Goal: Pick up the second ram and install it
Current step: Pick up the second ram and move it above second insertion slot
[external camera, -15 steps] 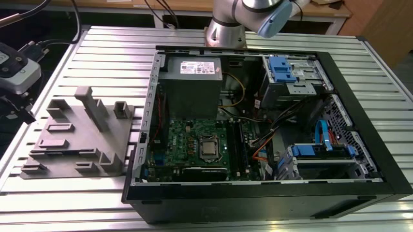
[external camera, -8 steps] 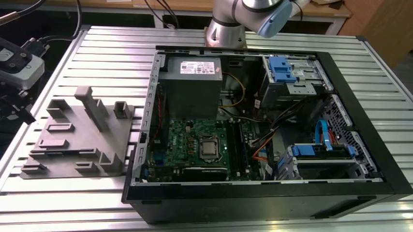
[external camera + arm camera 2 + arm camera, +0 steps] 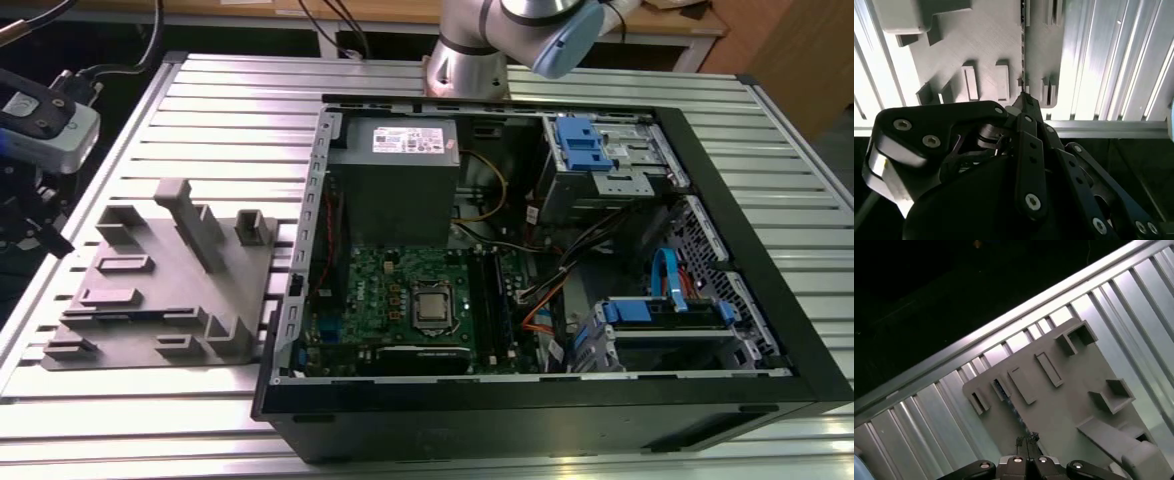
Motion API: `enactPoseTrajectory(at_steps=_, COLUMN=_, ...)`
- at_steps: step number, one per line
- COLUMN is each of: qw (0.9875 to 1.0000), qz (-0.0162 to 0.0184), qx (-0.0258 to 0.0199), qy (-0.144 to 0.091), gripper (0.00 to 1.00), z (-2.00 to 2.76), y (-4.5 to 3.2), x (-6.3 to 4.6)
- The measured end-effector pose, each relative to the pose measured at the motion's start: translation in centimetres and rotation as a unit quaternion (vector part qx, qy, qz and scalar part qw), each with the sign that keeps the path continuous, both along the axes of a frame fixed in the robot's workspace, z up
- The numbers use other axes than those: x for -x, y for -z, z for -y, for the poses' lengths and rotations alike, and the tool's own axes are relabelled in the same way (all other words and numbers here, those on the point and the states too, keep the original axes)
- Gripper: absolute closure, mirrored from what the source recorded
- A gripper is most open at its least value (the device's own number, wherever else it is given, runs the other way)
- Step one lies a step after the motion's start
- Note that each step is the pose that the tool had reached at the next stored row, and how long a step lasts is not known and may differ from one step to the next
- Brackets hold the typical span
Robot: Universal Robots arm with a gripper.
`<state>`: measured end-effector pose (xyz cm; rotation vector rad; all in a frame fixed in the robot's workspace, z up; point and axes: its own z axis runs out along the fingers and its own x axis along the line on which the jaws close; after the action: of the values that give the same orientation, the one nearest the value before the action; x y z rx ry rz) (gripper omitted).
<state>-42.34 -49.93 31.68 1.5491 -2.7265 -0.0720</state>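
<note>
Grip first: in the second wrist view I see the end effector [image 3: 1024,98] with its 2 fingers pressed together above the second ram [image 3: 1023,55]. The stick is turned edge-on to this camera, so it appears as a thin dark line that runs straight out from the fingertips. Behind it lies the grey fixture block [image 3: 984,45], and the ram is still seated in this block's slots. In the first wrist view the same thin strip stands in the block below the fingertips.

In the exterior view the block [image 3: 147,300] rests on the ribbed metal tabletop [image 3: 200,100], just beside the open computer case [image 3: 534,415], on the exterior view's left of it. The wrist of the arm hangs at the exterior view's left edge, near the block and well apart from the case. Inside the case I see the green motherboard [image 3: 387,290] and next to it the grey power supply [image 3: 394,190].
</note>
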Motion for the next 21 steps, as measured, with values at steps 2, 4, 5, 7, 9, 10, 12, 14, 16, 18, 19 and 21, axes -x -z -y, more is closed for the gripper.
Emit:
enactPoseTrajectory(at_steps=2, qw=0.9999, qz=0.0, qx=0.0, qy=-0.014, gripper=0.93, z=0.0, y=0.02, x=0.0)
enactPoseTrajectory(at_steps=4, qw=0.9996, qz=0.0, qx=0.0, qy=-0.027, gripper=0.93, z=0.0, y=0.04, x=0.0)
enactPoseTrajectory(at_steps=5, qw=0.9994, qz=0.0, qx=0.0, qy=-0.033, gripper=0.93, z=0.0, y=0.05, x=0.0)
enactPoseTrajectory(at_steps=7, qw=0.999, qz=0.0, qx=0.0, qy=-0.046, gripper=0.93, z=0.0, y=0.07, x=0.0)
enactPoseTrajectory(at_steps=9, qw=0.9983, qz=0.0, qx=0.0, qy=-0.059, gripper=0.93, z=0.0, y=0.09, x=0.0)
enactPoseTrajectory(at_steps=10, qw=0.9979, qz=0.0, qx=0.0, qy=-0.065, gripper=0.93, z=0.0, y=0.1, x=0.0)
enactPoseTrajectory(at_steps=12, qw=0.9968, qz=0.0, qx=0.0, qy=-0.08, gripper=0.93, z=0.0, y=0.14, x=0.0)
enactPoseTrajectory(at_steps=14, qw=0.9953, qz=-0.0001, qx=0.0, qy=-0.097, gripper=0.93, z=0.0, y=0.18, x=-0.01)
enactPoseTrajectory(at_steps=16, qw=0.9934, qz=0.0, qx=0.0, qy=-0.114, gripper=0.93, z=0.0, y=0.24, x=0.0)
enactPoseTrajectory(at_steps=18, qw=0.9919, qz=0.0, qx=0.0, qy=-0.127, gripper=0.93, z=0.0, y=0.29, x=0.0)
enactPoseTrajectory(at_steps=19, qw=0.9915, qz=0.0, qx=0.0, qy=-0.13, gripper=0.93, z=0.0, y=0.32, x=0.0)
enactPoseTrajectory(at_steps=21, qw=0.9914, qz=-0.0001, qx=0.0, qy=-0.131, gripper=0.93, z=0.0, y=0.33, x=0.0)
